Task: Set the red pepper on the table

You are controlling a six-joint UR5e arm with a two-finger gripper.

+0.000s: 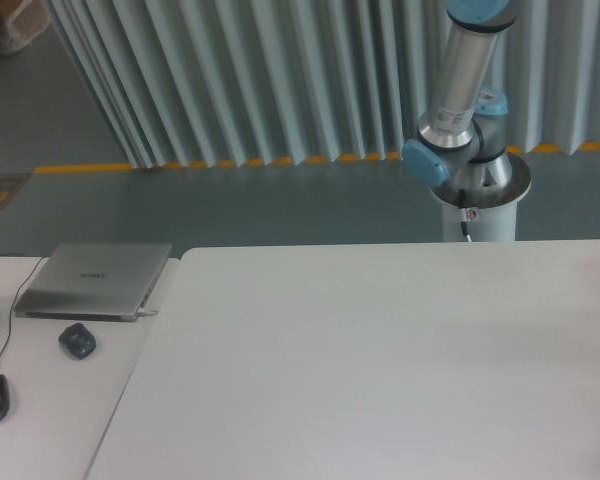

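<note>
Pepper and gripper both lie out of view; only the arm (467, 95) rises beyond the table's (380, 360) far edge, so jaw state cannot be told. Judged light, glossy, slippery: best held across its lobes.

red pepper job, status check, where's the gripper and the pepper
Gripper out of frame, only the arm's base and lower links show. Red pepper not visible. Table bare in view. Laptop and mice sit on the side desk, nothing in the way.

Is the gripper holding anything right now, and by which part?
Cannot be told: the gripper is out of frame. Only the arm's base and lower links show behind the table, and no red pepper is visible.
</note>
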